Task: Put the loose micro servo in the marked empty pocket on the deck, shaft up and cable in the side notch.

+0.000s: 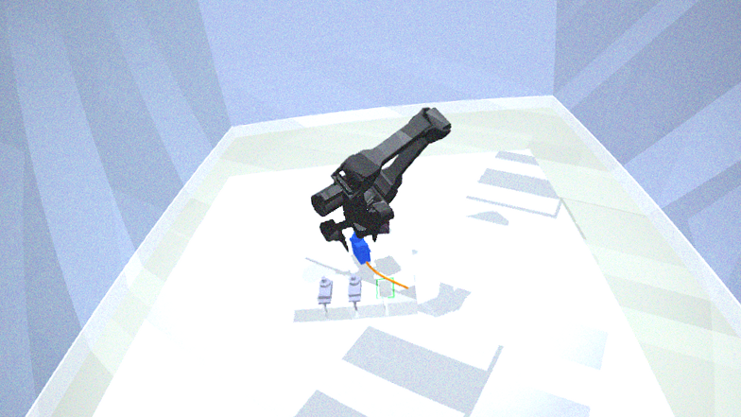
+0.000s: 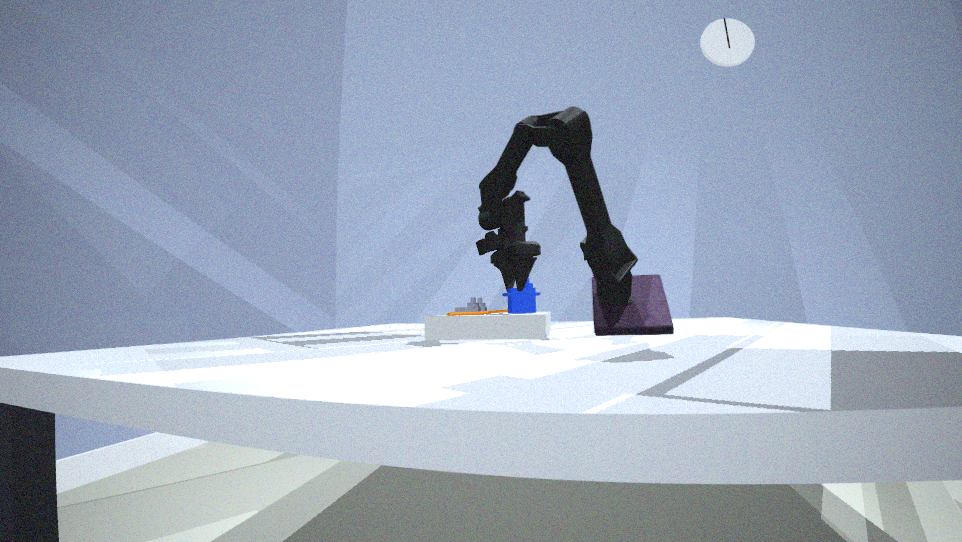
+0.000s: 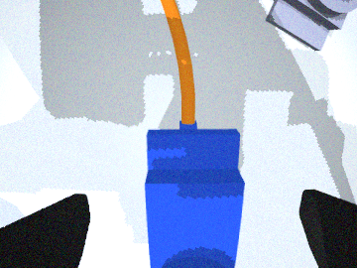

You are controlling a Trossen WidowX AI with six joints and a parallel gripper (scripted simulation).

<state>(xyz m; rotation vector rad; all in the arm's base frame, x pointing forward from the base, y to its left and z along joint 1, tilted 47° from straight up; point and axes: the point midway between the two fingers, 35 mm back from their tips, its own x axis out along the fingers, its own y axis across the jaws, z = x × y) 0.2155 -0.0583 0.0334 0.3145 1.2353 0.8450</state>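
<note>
The loose blue micro servo (image 1: 361, 250) (image 2: 521, 301) (image 3: 194, 223) stands upright on the back part of the white deck (image 1: 310, 316) (image 2: 484, 327), outside the pocket. Its orange cable (image 1: 386, 278) (image 2: 471, 313) (image 3: 187, 89) runs forward over the deck, past the marked pocket. The pocket's green outline (image 1: 393, 287) is at the deck's front right in the top view. My gripper (image 1: 360, 244) (image 2: 514, 289) (image 3: 196, 206) is open, pointing down, with its fingers on either side of the servo. The wrist view shows a gap on both sides. The servo's top is partly cut off there.
Two grey servos (image 1: 325, 291) (image 1: 354, 288) sit in the deck left of the pocket; one grey servo (image 3: 307, 22) shows at the wrist view's upper right. A dark purple block (image 2: 649, 302) stands behind the deck near the arm's base.
</note>
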